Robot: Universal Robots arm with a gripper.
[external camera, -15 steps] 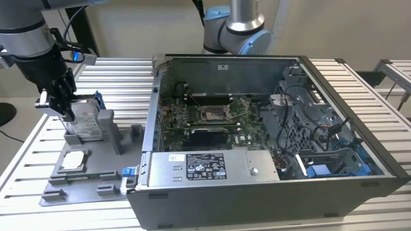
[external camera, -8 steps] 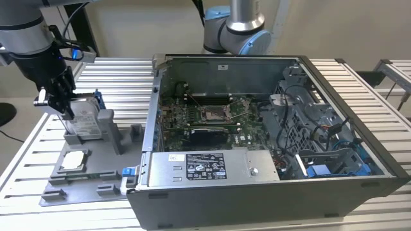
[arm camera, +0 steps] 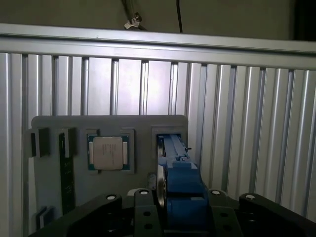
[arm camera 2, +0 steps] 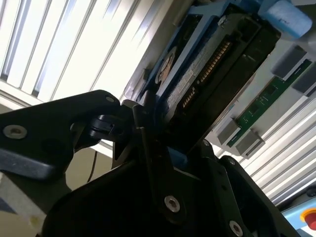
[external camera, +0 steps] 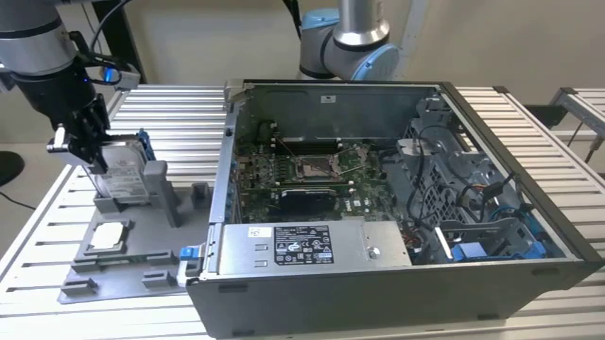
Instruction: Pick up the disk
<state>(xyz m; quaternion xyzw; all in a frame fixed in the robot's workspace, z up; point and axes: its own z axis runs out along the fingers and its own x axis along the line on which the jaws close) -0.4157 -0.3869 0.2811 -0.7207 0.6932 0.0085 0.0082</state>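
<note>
The disk (external camera: 127, 177) stands on edge in the upright slot of a grey fixture (external camera: 132, 262) at the exterior view's left. It is silver-grey with a white label and blue rails. My gripper (external camera: 95, 152) comes down on its upper end, with one black finger on each flat side, shut on it. In the first wrist view the disk (arm camera: 178, 182) shows edge-on, with its blue rail between the fingers (arm camera: 143, 212) of the gripper (arm camera: 177, 210). In the second wrist view the disk's connector end (arm camera 2: 212, 64) sticks out beyond the gripper (arm camera 2: 173, 148). I cannot tell whether the disk has left its slot.
A small square silver chip (external camera: 107, 235) lies on the fixture beside the disk slot, and a green memory stick (arm camera: 66, 173) sits in another slot. The open computer case (external camera: 378, 212) fills the exterior view's right. A second arm's base (external camera: 345, 42) stands behind it on the slatted table (external camera: 170, 106).
</note>
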